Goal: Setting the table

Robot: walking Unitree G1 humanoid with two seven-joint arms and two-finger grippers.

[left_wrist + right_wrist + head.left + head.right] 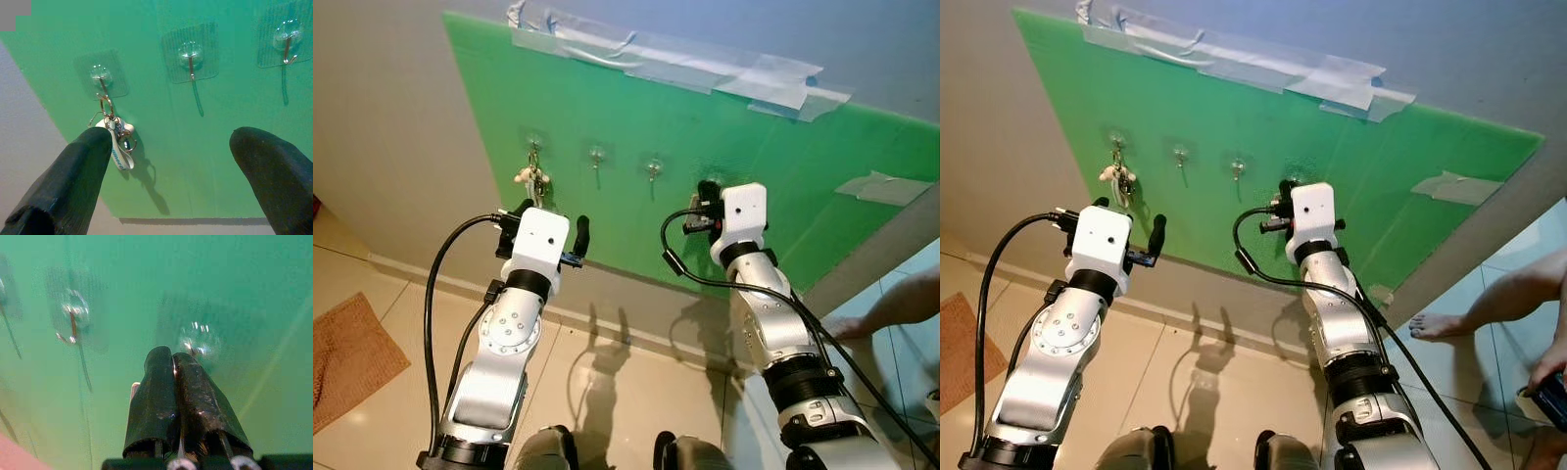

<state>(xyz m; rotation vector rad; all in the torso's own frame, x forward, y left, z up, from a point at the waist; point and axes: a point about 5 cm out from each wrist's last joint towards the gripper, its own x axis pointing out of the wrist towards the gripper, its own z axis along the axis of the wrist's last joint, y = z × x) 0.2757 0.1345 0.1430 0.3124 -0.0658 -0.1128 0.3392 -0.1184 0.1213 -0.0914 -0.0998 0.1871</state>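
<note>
You are looking at a green board (705,166) taped to a grey wall (391,147), with strips of clear tape (675,64) along its top edge and another patch of tape (884,186) near its right side. A row of clear stick-on hooks runs across the board. A bunch of keys (534,179) hangs from the leftmost hook (100,78); in the left wrist view you can make out a metal ring, a white strap and a pale fob, all hanging against the board.

Your left gripper (553,230) is raised just below the keys, its two black fingers (73,181) spread wide apart and holding nothing, with the keys seen just above one fingertip. The two middle hooks (596,157) and (653,168) carry nothing.

Your right gripper (171,362) is up against the board at the fourth hook (198,340), its fingers pressed together. A thin pale sliver shows beside them in the right wrist view, but you cannot tell whether anything is pinched between the tips.

Below, pale floor tiles (607,392) show the shadows of both arms, and a brown mat (347,357) lies at the left. A person's bare foot (1445,323) stands on the floor at the right, and a hand (1547,377) holds a dark device.
</note>
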